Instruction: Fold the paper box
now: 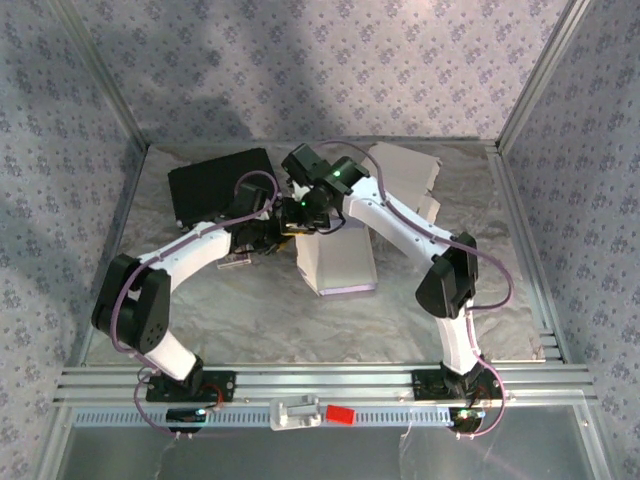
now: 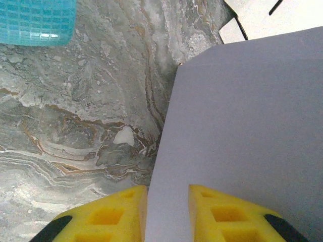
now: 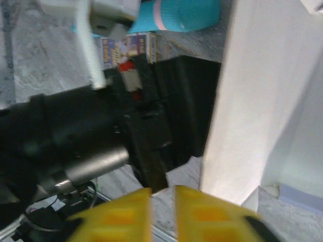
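Two claws seen at box (image 1: 335,262) far end: left claw (image 2: 167,212) part-spread over box side (grip cannot be told), right claw (image 3: 162,201) slightly open beside box.

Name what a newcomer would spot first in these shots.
Both arms meet mid-table over the white paper box, which stands partly folded at the centre. In the left wrist view the left gripper sits at the edge of one of its panels, while the right gripper is slightly open beside another white panel. Behind them, a black flat case lies far left and loose white cardboard far right.
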